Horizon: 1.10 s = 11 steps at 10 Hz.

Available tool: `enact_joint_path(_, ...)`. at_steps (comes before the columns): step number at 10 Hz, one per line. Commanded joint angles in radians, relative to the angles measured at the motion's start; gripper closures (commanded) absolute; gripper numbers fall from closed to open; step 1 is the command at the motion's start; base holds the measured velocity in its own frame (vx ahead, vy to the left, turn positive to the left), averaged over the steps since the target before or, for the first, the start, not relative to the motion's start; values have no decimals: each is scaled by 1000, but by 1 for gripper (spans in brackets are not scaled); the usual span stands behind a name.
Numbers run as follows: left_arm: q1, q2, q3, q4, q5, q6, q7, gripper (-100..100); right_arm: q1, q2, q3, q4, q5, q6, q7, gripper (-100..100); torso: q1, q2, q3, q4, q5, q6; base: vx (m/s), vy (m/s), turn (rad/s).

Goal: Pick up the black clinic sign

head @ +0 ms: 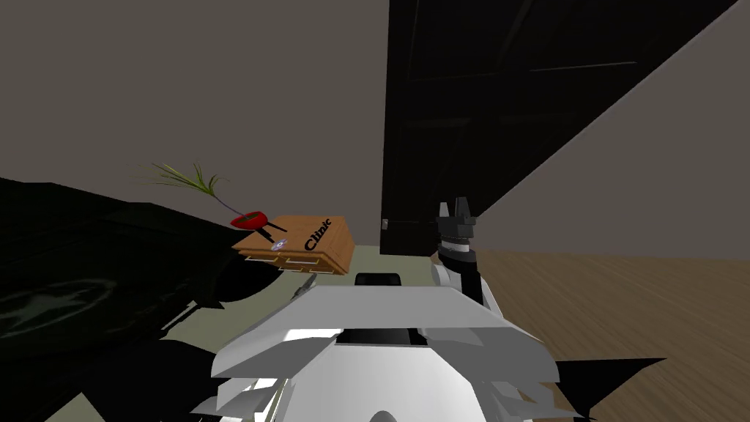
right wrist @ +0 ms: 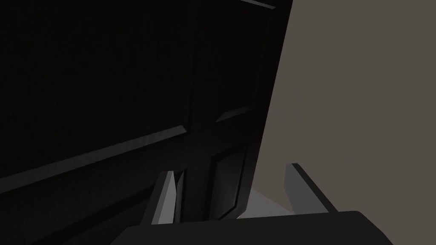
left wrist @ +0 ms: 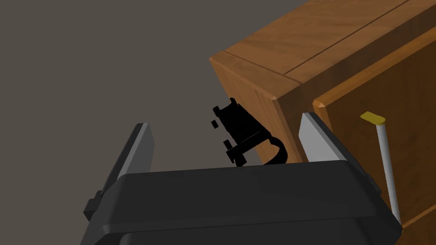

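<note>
Zero contact yet, with the left gripper (left wrist: pixel 225 120) spread wide and empty beside a corner of the wooden cabinet (left wrist: pixel 340 51), likely lining up for the black clinic sign (head: pixel 317 234) standing upright on top near the red pot (head: pixel 249 218), right gripper (right wrist: pixel 231 169) parked open and empty by the dark door (right wrist: pixel 106 106).

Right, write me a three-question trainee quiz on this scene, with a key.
1. True or false: the black cursive Clinic sign stands on top of the brown wooden drawer cabinet.
2. What stands on the cabinet's top, left of the sign? A) a blue kettle B) a red pot with a green grassy plant C) a white lamp
3. Fill in: the left pincer, facing the cabinet's corner, has its fingers ____.
Key: 1 true; 2 B; 3 open.
</note>
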Motion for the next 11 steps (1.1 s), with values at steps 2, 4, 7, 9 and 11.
enact_joint_path(2,2,12,-10,53,-8,-3,9,-100,0,0,0,0,0,0,0,0,0,0,0,0,0,0,-19,-6,-125)
enact_joint_path(4,25,43,-19,109,-14,-17,24,-100,0,0,0,0,0,0,0,0,1,-1,-1,0,0,0,-9,-10,-255)
enact_joint_path(7,66,106,-42,198,-25,-41,52,-100,0,0,0,0,0,0,0,0,1,-2,-1,0,1,0,-9,-9,-286)
enact_joint_path(9,84,137,-55,264,-29,-52,65,-100,0,0,0,0,0,0,0,0,1,-2,-1,0,1,-1,-1,-5,-256)
enact_joint_path(11,99,168,-70,300,-31,-62,77,-100,0,0,0,0,0,0,0,0,1,-2,-1,0,1,-1,4,-1,-256)
